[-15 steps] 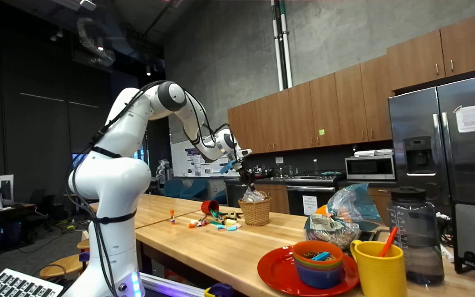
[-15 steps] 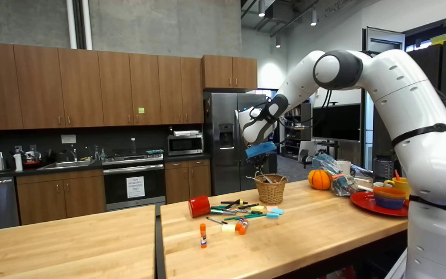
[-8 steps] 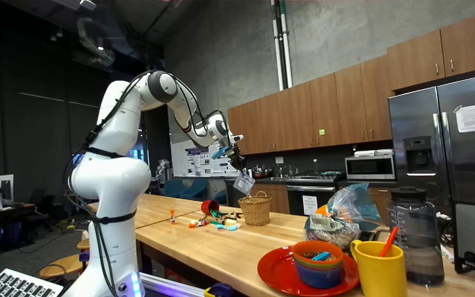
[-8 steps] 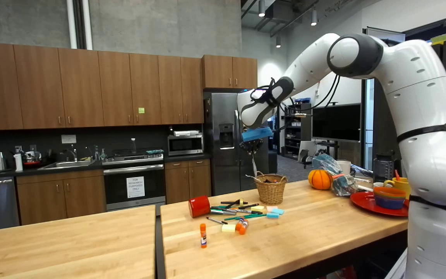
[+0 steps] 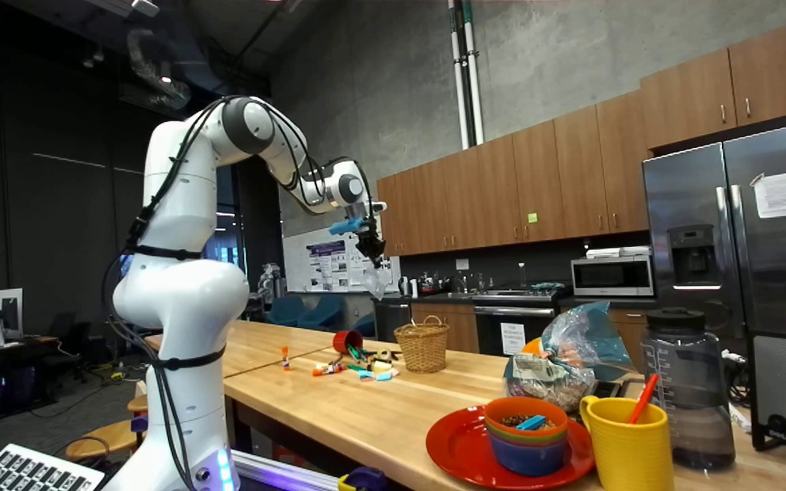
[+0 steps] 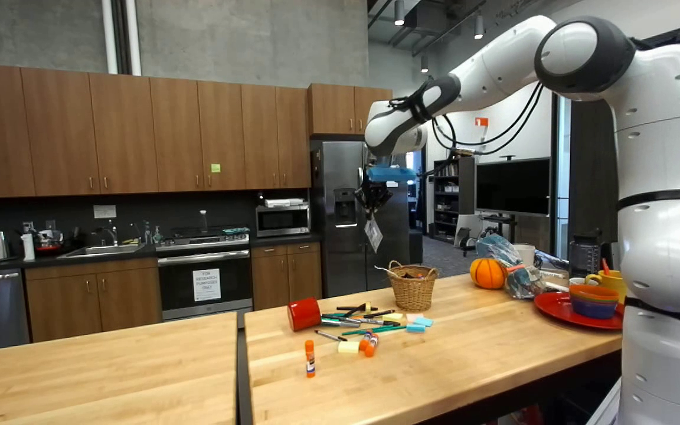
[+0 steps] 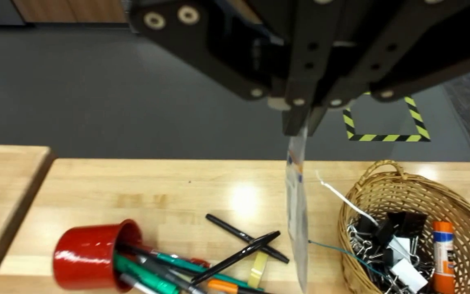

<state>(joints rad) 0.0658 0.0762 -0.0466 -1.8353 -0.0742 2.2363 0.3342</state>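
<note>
Here are the fingers (image 7: 294,124), tips pressed together with no more than a thin sheet between them, and yes, the gripper (image 7: 302,126) has hold of something: a see-through plastic packet (image 7: 297,212), nipped by its top edge. The packet hangs in mid-air, edge-on to the wrist view, touching neither the table (image 6: 464,354) nor the wicker basket (image 6: 412,294); in both exterior views it's higher than the basket and to its left.

Look into that basket: black binder clips (image 7: 412,224) in a heap, an orange-capped glue stick (image 7: 444,245) beside them, a white strand (image 7: 351,206) poking out over the rim, a teal thread (image 7: 341,248) trailing across it. Left of the packet in the wrist view, two black pens (image 7: 237,257) cross, near a red cup (image 7: 84,259) lying on its side, markers (image 7: 143,272) strewn at its mouth.

Further out, two more glue sticks (image 6: 371,346) lie side by side, an upright glue stick (image 6: 310,359) stands near them, and blue sticky notes (image 6: 415,328) rest near the basket. Then an orange pumpkin (image 6: 486,273), a plastic bag (image 5: 557,395) by it, and a red plate (image 5: 451,443) bearing stacked bowls (image 5: 526,457), with a yellow mug (image 5: 635,443) and a water bottle (image 5: 690,409) alongside. At the far wall, a steel fridge (image 6: 340,260) and a microwave (image 6: 283,220).
</note>
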